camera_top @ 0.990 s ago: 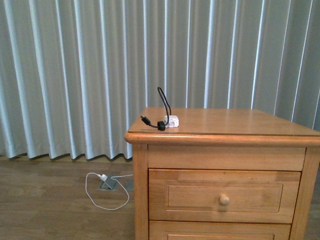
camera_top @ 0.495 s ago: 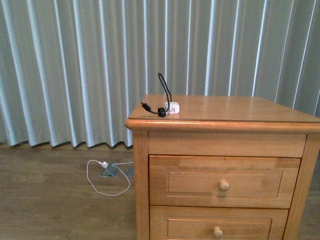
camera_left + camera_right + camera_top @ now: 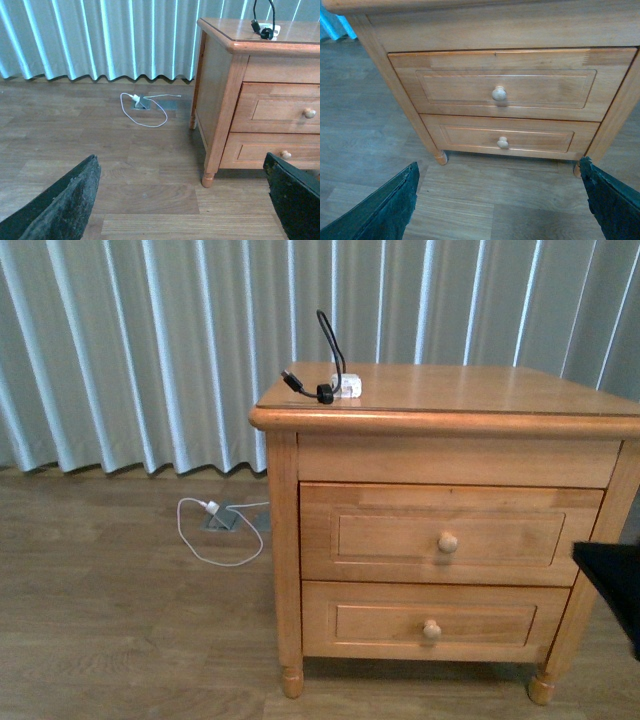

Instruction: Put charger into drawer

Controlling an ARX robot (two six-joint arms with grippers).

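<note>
The charger (image 3: pixel 342 389) is a small white block with a short black cable. The cable stands up in a stiff loop and comes back down to a black end that sticks out toward the left. The charger sits on top of the nightstand (image 3: pixel 470 390), near the front left corner. Nothing is touching it. The left wrist view shows it too, up on the nightstand top (image 3: pixel 268 30).

The nightstand is honey-coloured wood and has two drawers in front. The top drawer (image 3: pixel 380 535) is wide, with a sunk panel and one small round knob (image 3: pixel 447 542). It is shut, so its inside cannot be seen. The lower drawer (image 3: pixel 370 625) is shut too and has its own little knob (image 3: pixel 431 629). The right wrist view looks straight at both of them, top drawer (image 3: pixel 455 85) above and lower drawer (image 3: pixel 470 137) below.

The left gripper (image 3: pixel 180 159) is down low over the wooden floor (image 3: pixel 120 620), well apart from the nightstand. Its two dark fingers are spread wide and there is nothing between them. The right gripper (image 3: pixel 498 165) is in front of the drawers, also spread wide with nothing in it.

On the floor by the pale curtain (image 3: pixel 130 350) lies a white plug (image 3: pixel 210 508) with a long thin white cable
</note>
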